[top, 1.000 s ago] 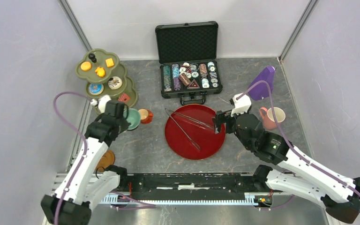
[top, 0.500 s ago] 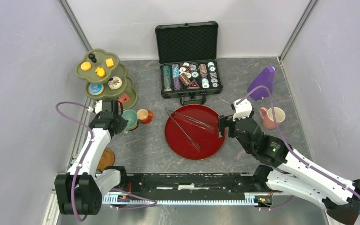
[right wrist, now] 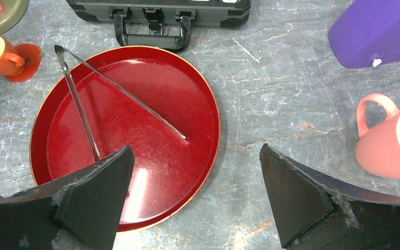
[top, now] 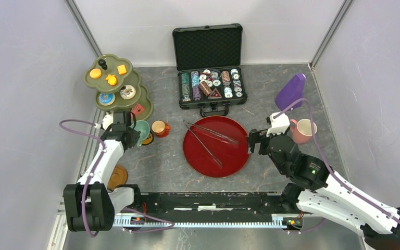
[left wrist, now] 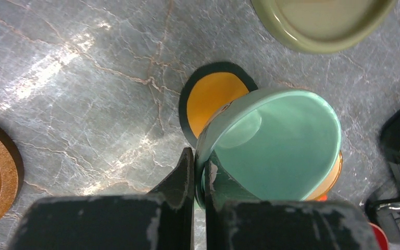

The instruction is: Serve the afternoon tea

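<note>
Pinching the near wall of the teal cup (left wrist: 281, 140) with the left gripper (left wrist: 198, 172): one finger inside the rim, one outside, clamped hard on that thin wall. Hanging the cup, slightly tilted, over the dark-rimmed orange saucer (left wrist: 213, 96), offset to one side and leaving a crescent of the saucer bare; touching it or just above it, impossible to tell. Looks like the seating step for this cup.

To do it well: centre the cup over the saucer first, level it, come straight down, and part the fingers only once the base is flat. Go slowly, given a rim pinch and the risk of swing or slip.

Watch the neighbours. Just beside the teal cup, the orange cup (top: 159, 126) on its own red saucer (top: 165, 131); close behind, the lowest tier of the olive-green stand (top: 91, 79). Little room for sideways correction, so stay vertical.

Over on the other side, holding the right gripper (right wrist: 195, 151) wide apart and empty above the near-right part of the dark-red tray (right wrist: 187, 104), with metal tongs (right wrist: 78, 99) across it and the pink cup (right wrist: 390, 151) just to the right. Well apart from the left arm's work; nothing there in the way.
</note>
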`<state>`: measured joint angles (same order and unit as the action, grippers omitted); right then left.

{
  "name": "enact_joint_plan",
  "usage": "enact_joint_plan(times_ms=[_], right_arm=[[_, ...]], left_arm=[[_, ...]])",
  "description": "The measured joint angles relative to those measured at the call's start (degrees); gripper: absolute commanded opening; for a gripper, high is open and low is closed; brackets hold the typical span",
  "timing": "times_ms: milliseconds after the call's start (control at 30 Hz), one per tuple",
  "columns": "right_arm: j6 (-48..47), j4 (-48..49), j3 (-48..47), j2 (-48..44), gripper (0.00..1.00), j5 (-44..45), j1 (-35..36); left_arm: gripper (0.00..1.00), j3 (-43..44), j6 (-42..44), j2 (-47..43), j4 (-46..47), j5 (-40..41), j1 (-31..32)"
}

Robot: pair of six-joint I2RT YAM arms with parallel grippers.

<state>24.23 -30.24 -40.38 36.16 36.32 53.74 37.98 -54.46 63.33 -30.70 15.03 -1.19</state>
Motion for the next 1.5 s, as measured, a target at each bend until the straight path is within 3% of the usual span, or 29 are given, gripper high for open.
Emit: enact_joint_plan(times_ms=[467,967,1067,1167,1367,1500], right_arm=[[2.5,-1.4,2.4,-1.4,0.98,-0.3,0.0],[3.1,-1.6,4.5,-1.0,0.98,-1.3,0.0],[3.1,-1.5,4.5,-0.8,0.98,-1.4,0.0],[3.0,-1.0,4.9,-0.8,0.98,-1.6,0.0],[2.3,0.0,5.6,0.0,0.98,-1.7,0.0],[1.0,0.9,5.6,1.9,0.98,-2.0,0.0]], left_arm=[[0.18,-1.2,-3.6,4.7,1.4,1.0,-0.9],[0.62,-1.3,-4.2,5.2,3.1,0.7,-1.0],[0.73,-0.5,-4.0,2.9,0.6,0.0,-1.0],[0.98,0.9,-2.5,-2.3,-3.1,0.0,-1.0],[1.0,3.5,-1.7,-13.0,-14.9,7.0,-1.0],[1.0,3.5,-2.3,-14.4,-22.5,12.1,-2.3]])
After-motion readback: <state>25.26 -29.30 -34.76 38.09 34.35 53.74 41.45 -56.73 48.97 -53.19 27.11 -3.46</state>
